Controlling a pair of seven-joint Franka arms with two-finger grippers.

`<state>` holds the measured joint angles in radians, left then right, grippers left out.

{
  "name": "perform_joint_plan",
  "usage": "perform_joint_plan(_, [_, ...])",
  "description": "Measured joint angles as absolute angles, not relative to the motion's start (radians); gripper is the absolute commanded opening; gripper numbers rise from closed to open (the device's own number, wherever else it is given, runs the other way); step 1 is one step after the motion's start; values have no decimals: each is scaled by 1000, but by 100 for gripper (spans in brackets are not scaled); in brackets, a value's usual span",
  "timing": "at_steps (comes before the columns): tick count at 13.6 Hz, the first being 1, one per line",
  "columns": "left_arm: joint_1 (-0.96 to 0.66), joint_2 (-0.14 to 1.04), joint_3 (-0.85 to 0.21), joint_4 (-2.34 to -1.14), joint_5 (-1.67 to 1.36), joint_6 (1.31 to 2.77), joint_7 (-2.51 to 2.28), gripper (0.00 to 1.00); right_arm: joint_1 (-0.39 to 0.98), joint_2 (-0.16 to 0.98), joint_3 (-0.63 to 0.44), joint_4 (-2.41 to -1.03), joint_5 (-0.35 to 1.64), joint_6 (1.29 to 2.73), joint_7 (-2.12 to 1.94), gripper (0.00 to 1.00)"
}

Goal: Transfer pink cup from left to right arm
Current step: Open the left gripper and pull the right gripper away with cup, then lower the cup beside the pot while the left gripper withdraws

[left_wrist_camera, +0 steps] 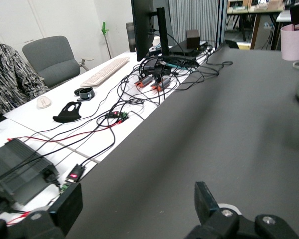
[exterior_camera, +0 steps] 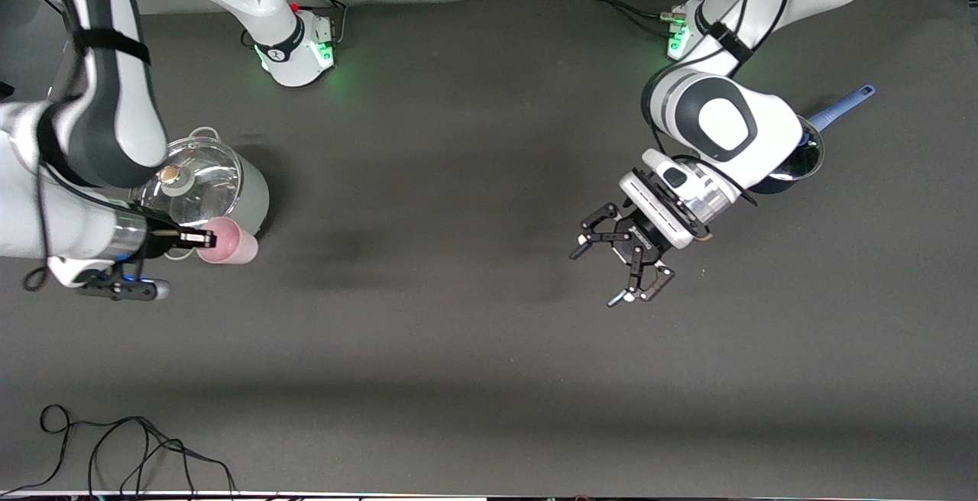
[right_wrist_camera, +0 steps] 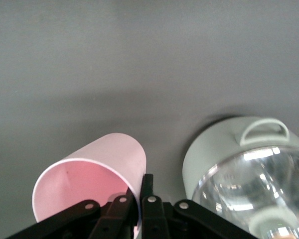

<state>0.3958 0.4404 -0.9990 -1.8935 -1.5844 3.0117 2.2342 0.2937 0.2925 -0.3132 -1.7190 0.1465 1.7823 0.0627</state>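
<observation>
Front view has the right gripper [exterior_camera: 200, 239] pinching the rim of the pink cup [exterior_camera: 231, 242], one finger inside, one outside, just beside the lidded grey-green pot [exterior_camera: 248, 189] at the right arm's end. Left gripper [exterior_camera: 620, 263] hangs over bare table mid-way, fingers spread wide, holding nothing, near a blue-handled pan [exterior_camera: 811, 156].

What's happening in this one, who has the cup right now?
The right gripper is shut on the rim of the pink cup, holding it beside the lidded pot at the right arm's end of the table. The left gripper hangs over bare mat near the middle, jaws open and empty. A blue-handled pan sits under the left arm.
</observation>
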Motion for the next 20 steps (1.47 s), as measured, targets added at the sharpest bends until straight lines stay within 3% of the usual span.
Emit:
perform_joint_plan(4, [398, 435, -925, -1897, -1256, 2908, 1852, 100, 305, 297, -313, -1940, 146, 2083, 53, 0])
perform_joint_plan(7, [400, 378, -804, -1898, -923, 2678, 1419, 100, 311, 322, -309, -2049, 148, 2239, 22, 0])
perform_joint_plan(11, [402, 259, -657, -1896, -501, 2345, 1052, 100, 324, 383, -308, -2080, 182, 2317, 12, 3])
perform_joint_plan(14, [405, 198, -559, -1897, -231, 2185, 961, 100, 326, 393, -308, -2079, 218, 2322, -22, 77])
perform_joint_plan(15, [406, 182, -538, -1897, -162, 2131, 881, 100, 326, 393, -308, -2077, 219, 2322, -25, 94])
perform_joint_plan(16, [408, 168, -526, -1897, -104, 2077, 764, 100, 326, 392, -308, -2075, 220, 2322, -26, 100])
perform_joint_plan(20, [410, 118, -517, -1890, 35, 1907, 322, 100, 326, 332, -311, -2028, 222, 2220, -26, 100])
